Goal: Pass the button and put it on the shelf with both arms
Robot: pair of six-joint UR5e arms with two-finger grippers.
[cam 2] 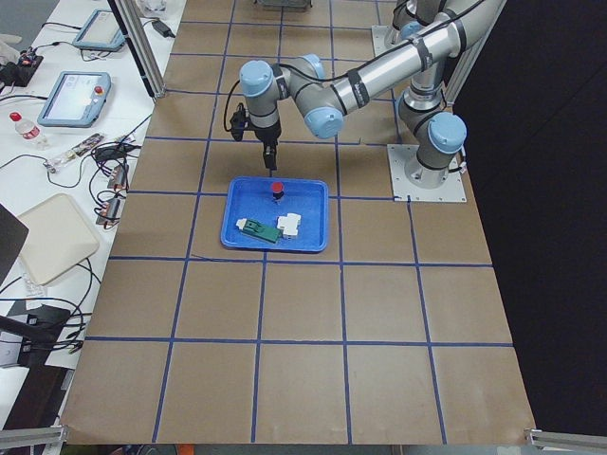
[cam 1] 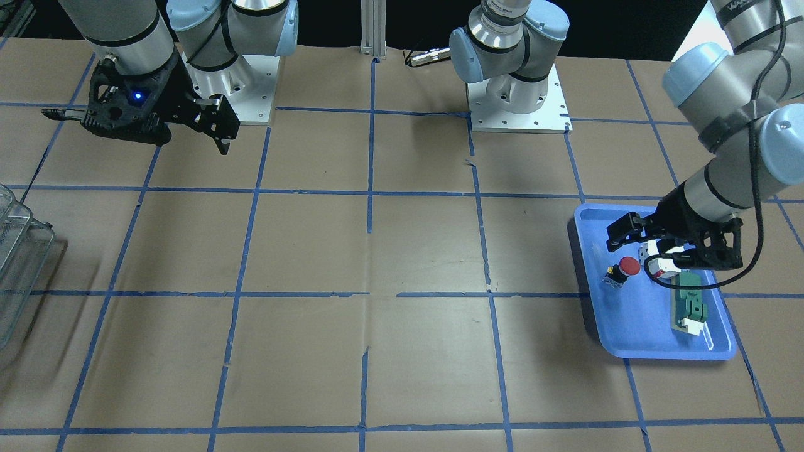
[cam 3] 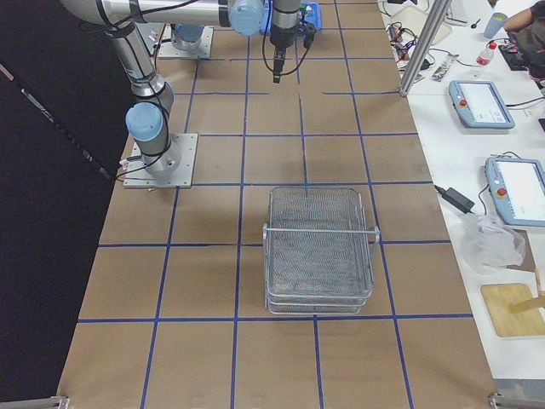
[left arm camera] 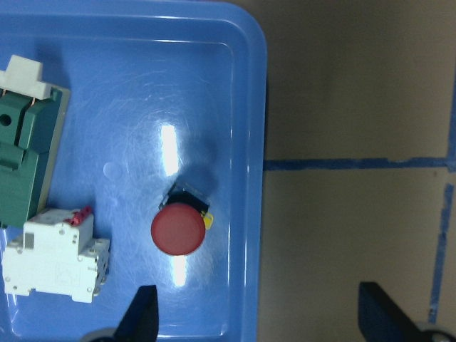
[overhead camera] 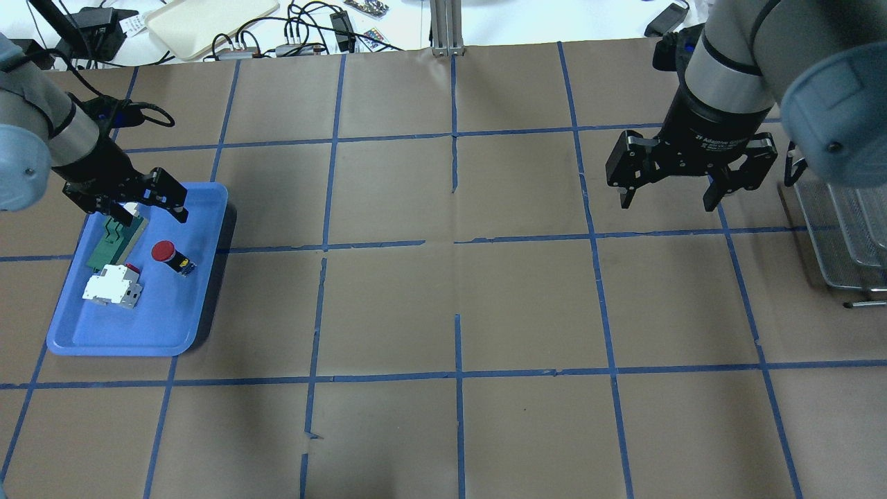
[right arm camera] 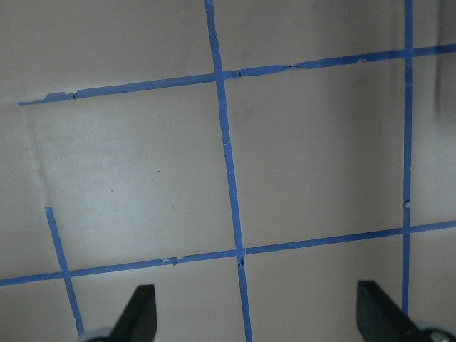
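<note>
Black fingertips of the left gripper frame the bottom of its wrist view, spread wide with nothing between them. Just beyond them the button sits tilted in the blue tray, red cap toward the camera and black collar and a bit of yellow showing behind it. It is nearer one finger than the middle of the gap, so the gripper probably hangs over the tray to line up a grasp and needs a sideways shift before it goes down.

The white-and-red block lies just beside the button on one side, with the green block beyond it. The tray's raised wall runs near the other side. A descending finger has to fit between these, and the block looks the likelier to be bumped.

The right gripper hovers over the taped brown table, jaws apart and empty, well apart from the tray and near the shelf. It seems placed there to take the button, since the shelf stands at the far end from the tray
</note>
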